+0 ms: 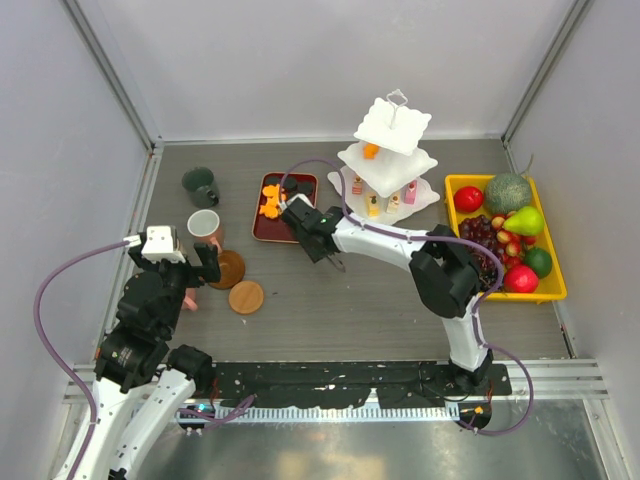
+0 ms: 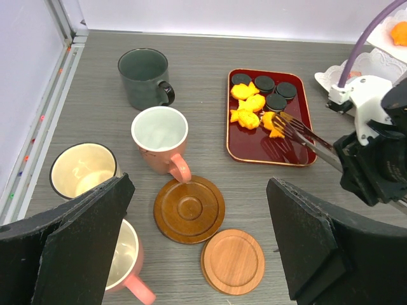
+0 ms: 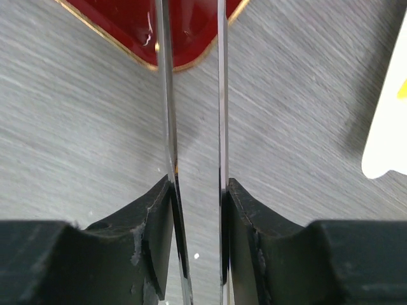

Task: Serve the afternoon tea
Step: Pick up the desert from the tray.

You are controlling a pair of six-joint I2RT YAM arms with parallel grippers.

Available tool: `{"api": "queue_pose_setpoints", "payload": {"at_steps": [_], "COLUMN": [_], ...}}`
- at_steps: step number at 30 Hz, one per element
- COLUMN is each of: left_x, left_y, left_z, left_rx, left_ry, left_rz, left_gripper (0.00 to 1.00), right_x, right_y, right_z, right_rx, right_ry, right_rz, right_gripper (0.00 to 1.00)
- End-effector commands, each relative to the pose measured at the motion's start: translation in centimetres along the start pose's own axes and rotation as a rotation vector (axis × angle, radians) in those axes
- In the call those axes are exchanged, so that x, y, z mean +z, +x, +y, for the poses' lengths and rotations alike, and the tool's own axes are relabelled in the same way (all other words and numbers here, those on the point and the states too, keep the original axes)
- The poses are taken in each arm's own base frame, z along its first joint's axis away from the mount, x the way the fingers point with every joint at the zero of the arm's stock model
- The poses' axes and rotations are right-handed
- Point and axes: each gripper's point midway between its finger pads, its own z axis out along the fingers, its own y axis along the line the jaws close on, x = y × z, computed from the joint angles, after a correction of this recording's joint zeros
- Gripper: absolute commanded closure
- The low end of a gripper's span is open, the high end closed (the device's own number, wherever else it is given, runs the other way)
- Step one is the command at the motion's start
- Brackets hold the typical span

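Observation:
My right gripper (image 3: 197, 190) is shut on the metal tongs (image 3: 166, 95). In the left wrist view the tongs (image 2: 305, 136) reach over the dark red tray (image 2: 273, 151), with their tips at an orange sweet (image 2: 276, 124). More orange sweets (image 2: 248, 105) and black round sweets (image 2: 264, 84) lie on that tray. My left gripper (image 2: 197, 254) is open and empty above a dark coaster (image 2: 189, 208) and a light coaster (image 2: 233, 261). Around them stand a green mug (image 2: 144, 76), a pink mug (image 2: 159, 136), a cream mug (image 2: 82, 168) and a second pink mug (image 2: 124, 264). The white three-tier stand (image 1: 390, 160) holds pink-yellow sweets (image 1: 375, 205).
A yellow tray (image 1: 553, 290) of fruit lies at the right of the stand. Grey walls close in the table at left, back and right. A purple cable loops over the right arm near the red tray.

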Motion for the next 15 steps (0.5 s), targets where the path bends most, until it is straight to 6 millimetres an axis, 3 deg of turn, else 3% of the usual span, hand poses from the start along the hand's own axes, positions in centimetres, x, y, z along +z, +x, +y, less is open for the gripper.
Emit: {"api": "queue_pose_setpoints", "payload": {"at_steps": [1, 7, 15], "left_x": [0.2, 0.1, 0.1], "left_y": [-1.1, -1.2, -1.1], "left_z": [-0.3, -0.3, -0.3], "left_rx": [-0.011, -0.011, -0.011], "left_ry": [0.014, 0.014, 0.011], "left_rz": [-0.044, -0.047, -0.048], "left_gripper": [0.01, 0.01, 0.01], "right_x": [-4.2, -5.0, -5.7], "right_y": [-1.0, -0.9, -2.8], "right_z": [-1.3, -1.7, -1.2], "right_rx": [0.020, 0.015, 0.045], "right_ry": [-0.011, -0.012, -0.042], "right_rz": [-0.047, -0.046, -0.089], "right_gripper": [0.61, 0.56, 0.52]}}
